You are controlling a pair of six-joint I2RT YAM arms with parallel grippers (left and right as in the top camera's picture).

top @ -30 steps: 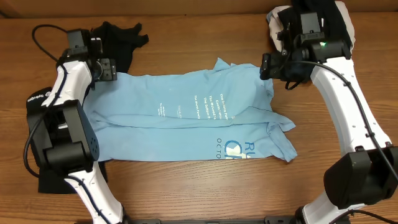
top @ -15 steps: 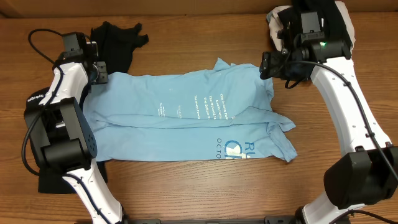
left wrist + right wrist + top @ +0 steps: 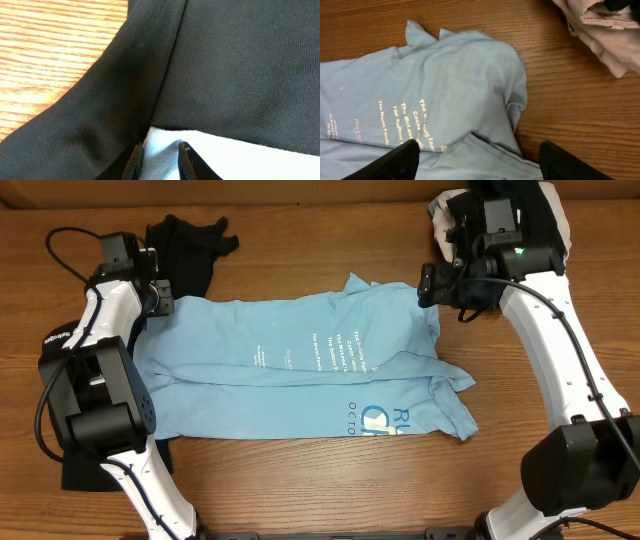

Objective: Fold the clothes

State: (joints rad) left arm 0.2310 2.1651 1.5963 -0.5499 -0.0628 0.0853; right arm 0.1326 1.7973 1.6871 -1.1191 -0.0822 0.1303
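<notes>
The light-blue T-shirt [image 3: 300,370] lies spread lengthwise across the table, lettering up, its right end rumpled. My left gripper [image 3: 160,298] is at the shirt's far-left corner. In the left wrist view its fingers [image 3: 159,152] are closing on that pale blue corner [image 3: 225,155], which lies on the black garment [image 3: 225,65]. The black garment [image 3: 190,245] is bunched at the back left. My right gripper [image 3: 430,285] hangs open above the shirt's back-right end, with the shirt [image 3: 445,85] below its spread fingers [image 3: 477,155] and nothing held.
A pile of pale cloth [image 3: 450,210] sits at the back right corner, also in the right wrist view [image 3: 605,30]. More black fabric [image 3: 80,470] lies under the left arm's base. A black cable [image 3: 65,235] loops at the far left.
My left gripper has stayed at the shirt's corner and is closing on it. The right arm and the shirt's layout have not changed.
</notes>
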